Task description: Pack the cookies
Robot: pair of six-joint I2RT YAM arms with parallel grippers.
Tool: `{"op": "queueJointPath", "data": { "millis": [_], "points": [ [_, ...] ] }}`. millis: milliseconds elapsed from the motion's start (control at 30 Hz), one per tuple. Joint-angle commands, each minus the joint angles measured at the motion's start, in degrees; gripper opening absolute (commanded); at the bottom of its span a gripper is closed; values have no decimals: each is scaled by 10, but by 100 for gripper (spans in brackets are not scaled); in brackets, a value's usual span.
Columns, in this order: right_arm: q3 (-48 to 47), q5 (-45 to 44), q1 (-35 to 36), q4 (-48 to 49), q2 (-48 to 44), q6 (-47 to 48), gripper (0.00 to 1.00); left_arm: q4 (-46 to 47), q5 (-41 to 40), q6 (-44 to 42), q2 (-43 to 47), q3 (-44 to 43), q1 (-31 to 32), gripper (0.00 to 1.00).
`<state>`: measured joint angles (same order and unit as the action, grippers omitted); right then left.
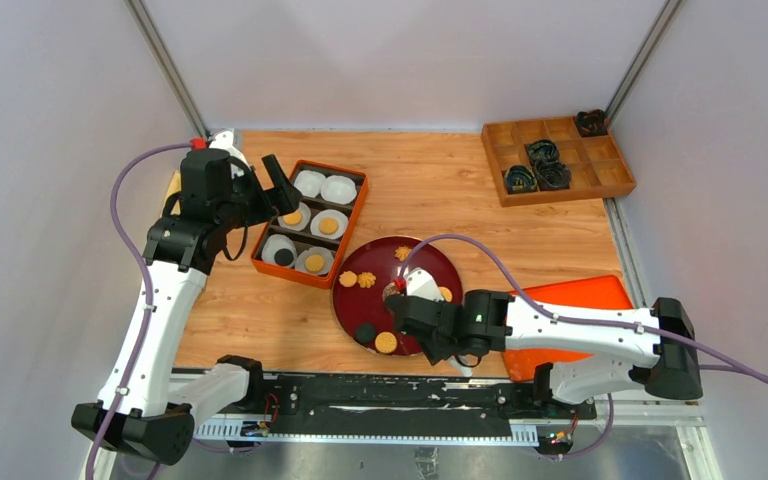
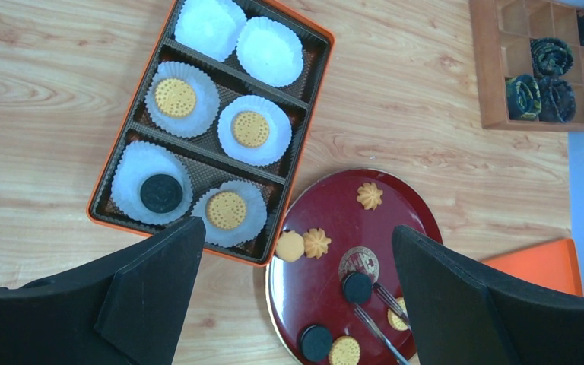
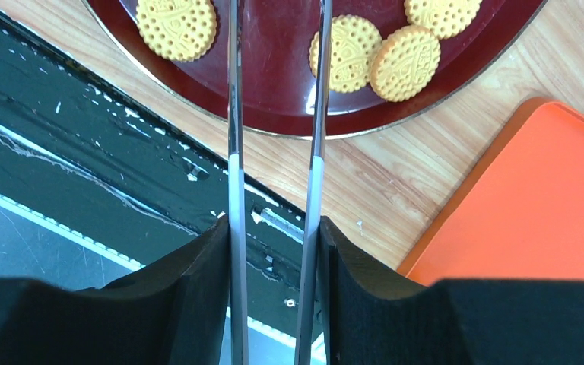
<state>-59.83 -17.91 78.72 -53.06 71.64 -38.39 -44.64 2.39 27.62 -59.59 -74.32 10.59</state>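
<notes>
Black cookie (image 2: 356,287) lies at tweezers (image 3: 234,114) held in right gripper (image 3: 274,228).

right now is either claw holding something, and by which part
The right claw holds metal tongs, pressing on the outer sides of both arms, well back from the tips. The left claw is open and empty.

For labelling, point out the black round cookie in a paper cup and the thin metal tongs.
Black round cookie (image 2: 160,192): left wrist view, in the paper cup, cookie's centre.
Thin metal tongs (image 3: 233,114): right wrist view, left blade.
</notes>
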Motion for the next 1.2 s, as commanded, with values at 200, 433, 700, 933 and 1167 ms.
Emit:
{"op": "queueJointPath", "data": {
  "millis": [200,433,700,933,1167],
  "points": [
    [-7,8,-24,30,27,22,50,10,7,-6,3,2,1,100],
    [-9,16,-34,40,40,13,47,15,9,-7,7,6,1,100],
    [-17,30,-51,44,28,2,21,20,17,-7,6,6,1,100],
    [-70,-5,-54,43,30,32,6,22,19,-7,5,1,1,100],
    [-129,-25,-78,44,59,73,1,20,7,-6,2,-7,1,100]
  ]
}}
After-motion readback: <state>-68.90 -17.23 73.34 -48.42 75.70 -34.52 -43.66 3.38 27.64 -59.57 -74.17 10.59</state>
